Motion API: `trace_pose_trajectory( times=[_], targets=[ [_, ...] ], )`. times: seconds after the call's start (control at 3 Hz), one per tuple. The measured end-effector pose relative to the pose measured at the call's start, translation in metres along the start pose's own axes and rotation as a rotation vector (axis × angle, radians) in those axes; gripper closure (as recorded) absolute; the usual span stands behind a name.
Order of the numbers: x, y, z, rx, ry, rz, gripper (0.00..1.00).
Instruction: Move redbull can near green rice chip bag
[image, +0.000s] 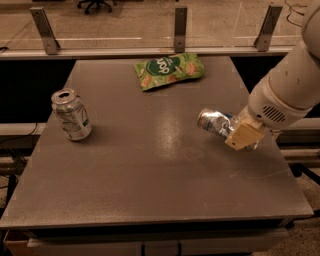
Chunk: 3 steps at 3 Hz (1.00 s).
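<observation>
The redbull can (214, 121), slim, silver and wrinkled, is held on its side in my gripper (235, 131) above the right part of the table. The gripper is shut on the can's right, near end; a tan finger pad (245, 135) shows in front. The green rice chip bag (168, 70) lies flat at the table's far middle, well apart from the can, up and to the left of it.
A wider silver can with green-and-white markings (72, 115) stands upright at the table's left. The grey table (150, 185) has its right edge close under my arm. A railing with metal posts (180, 27) runs behind the far edge.
</observation>
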<state>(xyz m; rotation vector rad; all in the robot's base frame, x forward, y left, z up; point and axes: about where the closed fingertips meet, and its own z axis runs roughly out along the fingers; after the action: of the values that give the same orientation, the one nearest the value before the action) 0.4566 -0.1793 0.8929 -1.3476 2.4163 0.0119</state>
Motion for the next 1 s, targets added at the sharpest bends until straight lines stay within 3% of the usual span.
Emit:
trace_pose_trajectory(
  times=[0.33,1.0],
  targets=[
    [-0.02,-0.033,0.014,0.026,-0.015,0.005,1.0],
    [-0.067,-0.091,0.067,0.039,0.017,0.006,1.0]
  ],
)
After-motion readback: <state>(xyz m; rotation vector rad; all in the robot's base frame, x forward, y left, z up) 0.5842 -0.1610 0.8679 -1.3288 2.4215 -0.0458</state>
